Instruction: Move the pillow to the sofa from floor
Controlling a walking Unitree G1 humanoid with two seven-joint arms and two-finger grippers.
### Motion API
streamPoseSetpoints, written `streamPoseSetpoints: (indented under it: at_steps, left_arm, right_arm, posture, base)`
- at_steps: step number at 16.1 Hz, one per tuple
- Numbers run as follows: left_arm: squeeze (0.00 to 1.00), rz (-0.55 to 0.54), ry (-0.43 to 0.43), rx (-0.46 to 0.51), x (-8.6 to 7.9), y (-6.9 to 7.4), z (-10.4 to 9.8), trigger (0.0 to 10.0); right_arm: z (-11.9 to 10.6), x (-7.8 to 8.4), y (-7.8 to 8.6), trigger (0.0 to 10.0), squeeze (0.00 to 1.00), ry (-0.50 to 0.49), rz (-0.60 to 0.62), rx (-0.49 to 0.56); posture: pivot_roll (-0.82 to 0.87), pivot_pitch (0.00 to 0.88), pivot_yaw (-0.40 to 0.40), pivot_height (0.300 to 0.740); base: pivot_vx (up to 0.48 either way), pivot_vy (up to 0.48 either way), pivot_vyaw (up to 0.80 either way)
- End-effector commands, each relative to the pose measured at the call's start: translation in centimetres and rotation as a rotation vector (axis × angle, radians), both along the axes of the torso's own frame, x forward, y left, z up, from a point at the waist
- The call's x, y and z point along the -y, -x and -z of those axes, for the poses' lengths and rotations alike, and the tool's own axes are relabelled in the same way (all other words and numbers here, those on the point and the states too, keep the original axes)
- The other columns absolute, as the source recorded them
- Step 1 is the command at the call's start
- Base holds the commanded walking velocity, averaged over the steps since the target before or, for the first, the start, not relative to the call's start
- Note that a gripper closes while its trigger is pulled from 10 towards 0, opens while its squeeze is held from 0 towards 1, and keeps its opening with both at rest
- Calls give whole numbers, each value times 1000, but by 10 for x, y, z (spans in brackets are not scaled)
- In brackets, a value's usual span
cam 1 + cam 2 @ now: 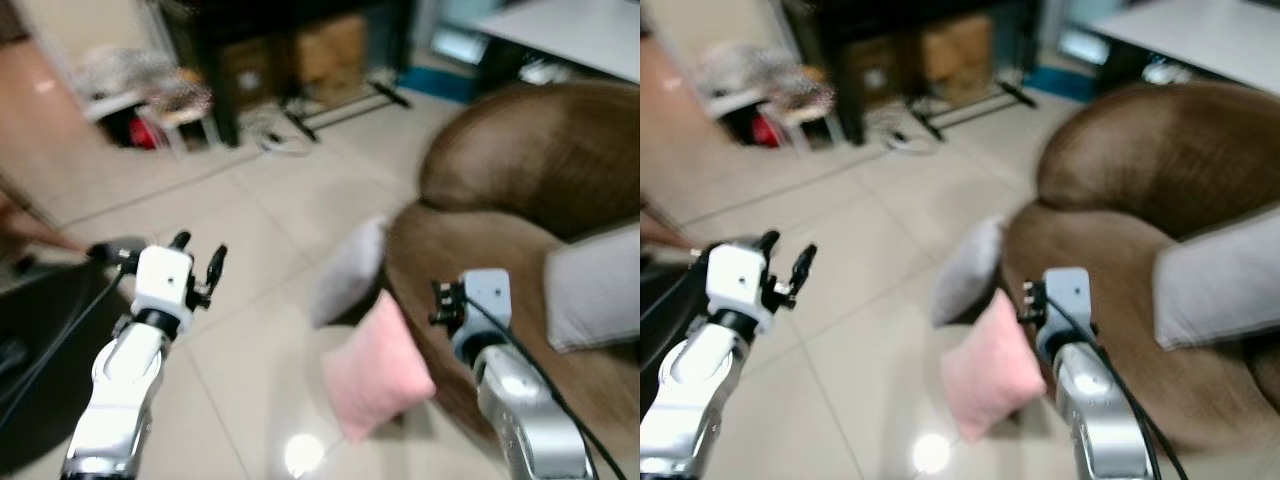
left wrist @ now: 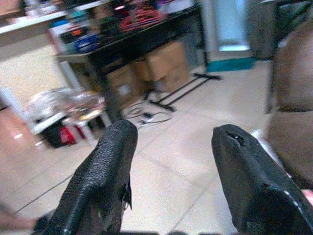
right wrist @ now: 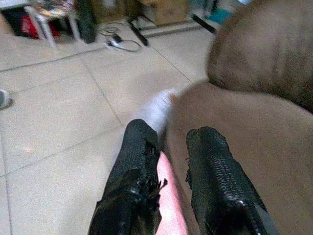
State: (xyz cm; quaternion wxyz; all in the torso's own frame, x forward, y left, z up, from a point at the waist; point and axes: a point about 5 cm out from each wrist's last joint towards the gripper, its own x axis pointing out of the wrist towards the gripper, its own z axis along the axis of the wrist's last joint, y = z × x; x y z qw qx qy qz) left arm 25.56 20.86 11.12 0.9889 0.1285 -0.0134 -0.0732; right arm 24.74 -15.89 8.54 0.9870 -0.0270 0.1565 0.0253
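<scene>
The left gripper (image 1: 198,255) hung above bare floor tiles (image 1: 250,230), its fingers (image 2: 105,181) spread wide apart and gripping nothing. The right gripper (image 3: 168,181) was raised over the seam between the sofa (image 1: 520,250) and the floor, its fingers (image 3: 134,181) a narrow gap apart and empty, with a strip of pink showing between them in the right wrist view.

The pink pillow (image 1: 375,365) stood on the floor on one edge, leaning against the front of the brown sofa, just below and to the left of the right gripper. A grey pillow (image 1: 348,270) stood on the floor just behind it, also propped against the sofa's front. A third, pale pillow (image 1: 595,285) lay on the sofa seat near the right edge of the head views, below the rounded brown backrest.

Further back, a dark surface (image 2: 132,41) carried a clutter of red cables and boxes, with cardboard boxes (image 2: 161,68) stowed beneath it and a loose cable (image 1: 285,140) coiled on the tiles in front. To its left stood a small white stool (image 1: 150,115) with something red under it. A white surface (image 1: 570,30) stood behind the sofa. The head views were blurred.
</scene>
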Motion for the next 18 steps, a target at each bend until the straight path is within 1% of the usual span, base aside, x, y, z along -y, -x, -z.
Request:
streamPoseSetpoints:
  at_steps: [1,9,18]
  left_arm:
    - [0,7,8,4,1,-1,-2,10000]
    - [0,19,4,5,5,-6,-2,10000]
    - [0,35,-5,-1,7,-6,0,10000]
  right_arm:
    - [0,2,1,10000,0,-14,25,-9]
    - [-1,9,-1,10000,0,27,50,-13]
    - [0,9,0,10000,0,23,55,-16]
  posture:
    - [-121,0,59,740]
    - [-131,0,50,740]
    - [-133,0,46,740]
  base:
    - [300,0,0]
    - [307,0,0]
    - [303,0,0]
